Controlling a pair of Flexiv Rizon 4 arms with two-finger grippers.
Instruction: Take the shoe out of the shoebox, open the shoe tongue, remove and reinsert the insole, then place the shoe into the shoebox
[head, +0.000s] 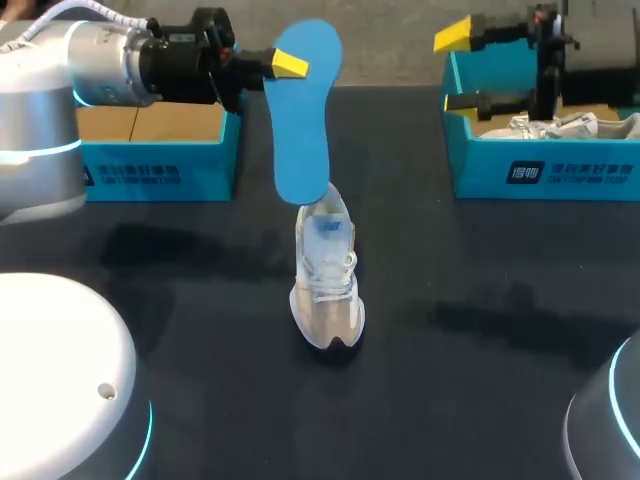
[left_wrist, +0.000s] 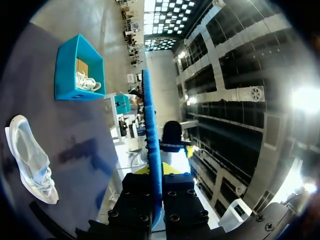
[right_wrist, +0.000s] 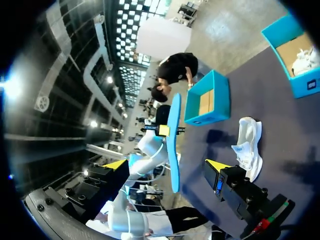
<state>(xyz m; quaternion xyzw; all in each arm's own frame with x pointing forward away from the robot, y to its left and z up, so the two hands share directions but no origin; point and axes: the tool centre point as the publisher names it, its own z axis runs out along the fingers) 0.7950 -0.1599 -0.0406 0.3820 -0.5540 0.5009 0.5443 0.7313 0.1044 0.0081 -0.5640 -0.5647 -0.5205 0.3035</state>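
A white and beige shoe (head: 327, 270) stands upright on the black table, toe towards the front edge. My left gripper (head: 290, 62) is shut on a blue insole (head: 303, 120). The insole is held about level, high above the table. In the left wrist view the insole (left_wrist: 150, 140) runs edge-on between the fingers, with the shoe (left_wrist: 31, 161) off to one side. My right gripper (head: 460, 70) stands open and empty above the right shoebox (head: 545, 165). From the right wrist I see the insole (right_wrist: 174, 140) and shoe (right_wrist: 248, 145) ahead.
A teal shoebox (head: 160, 150) at the back left shows only its cardboard bottom. The right shoebox holds another white shoe (head: 560, 125). Two white arm bases (head: 60, 380) fill the front corners.
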